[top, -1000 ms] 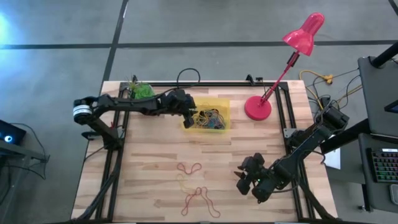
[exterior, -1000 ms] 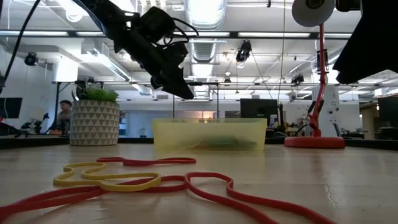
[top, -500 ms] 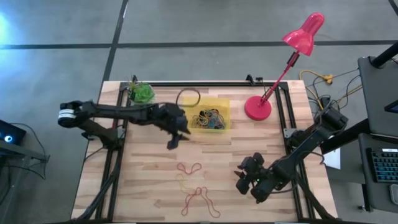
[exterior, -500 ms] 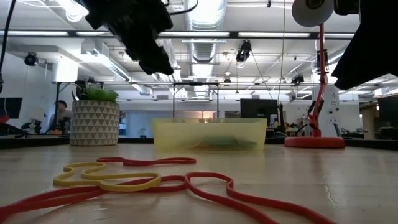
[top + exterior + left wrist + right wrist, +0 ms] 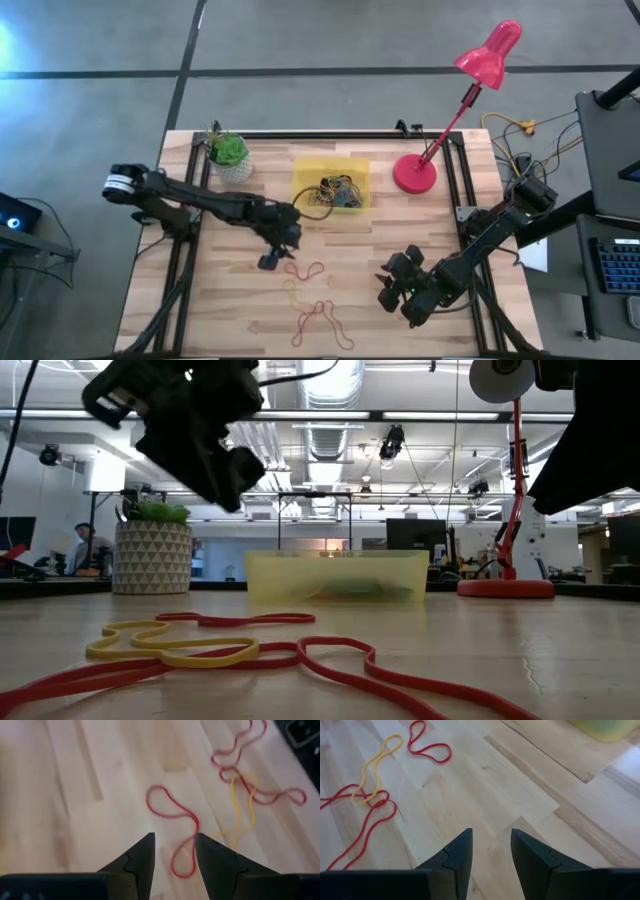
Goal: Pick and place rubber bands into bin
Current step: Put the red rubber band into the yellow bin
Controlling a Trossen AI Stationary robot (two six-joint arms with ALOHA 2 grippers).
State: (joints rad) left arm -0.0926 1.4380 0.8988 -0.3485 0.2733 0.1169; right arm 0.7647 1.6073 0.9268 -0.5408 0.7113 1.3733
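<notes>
**Left gripper hovers over the loose bands, bin sits loaded behind**

The left gripper [image 5: 272, 258] hangs above the pale wooden slatted table [image 5: 230, 300], just in front of the shallow translucent yellow plastic bin [image 5: 303, 172] and near the top of the loose bands. Its two dark fingers [image 5: 140, 860] stand a little apart with nothing between them, and through that gap the wrist view looks down on a thin red rubber band twisted into a figure-eight [image 5: 175, 820]. Beside it lies a thin yellow rubber band [image 5: 242, 810], crossed by a longer tangled red rubber band [image 5: 260, 792].

From above, the three loose bands lie in a column near the table's front middle: the small red one [image 5: 305, 270] closest to the bin, the yellow one [image 5: 293, 293] below it, the long red one [image 5: 322, 322] nearest the front edge. Inside the bin rests a mixed heap of coloured rubber bands [image 5: 336, 192].

The right gripper [image 5: 392, 288] waits low at the table's right front, well apart from the bands, its fingers [image 5: 455, 857] parted and empty.

At the back stand a green plant in a white patterned pot [image 5: 230, 155] and a red desk lamp [image 5: 415, 172].
</notes>
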